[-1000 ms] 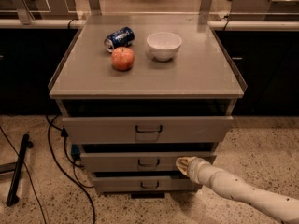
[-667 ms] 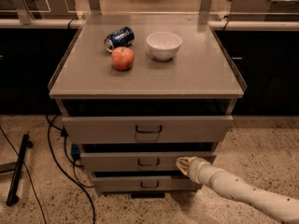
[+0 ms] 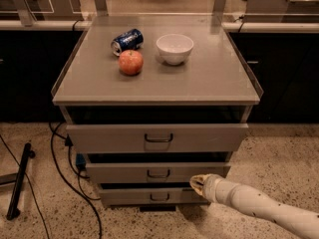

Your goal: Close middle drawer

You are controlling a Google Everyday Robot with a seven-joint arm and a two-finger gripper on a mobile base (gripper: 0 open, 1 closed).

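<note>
The middle drawer point(image 3: 124, 173) is a wide grey drawer with a low flat front and a small dark loop handle point(image 3: 158, 174). It sits below the taller top drawer point(image 3: 109, 137) and stands slightly pulled out, less far than the top one. My gripper point(image 3: 195, 183) is at the end of a white arm coming from the lower right. Its tip is at the lower right part of the middle drawer's front, touching or very close to it.
A bottom drawer point(image 3: 124, 196) sits below. On the cabinet top point(image 3: 209, 78) lie a blue can point(image 3: 126, 40), a red apple point(image 3: 131, 62) and a white bowl point(image 3: 175, 48). Black cables point(image 3: 60, 168) and a dark stand point(image 3: 19, 183) are on the floor at left.
</note>
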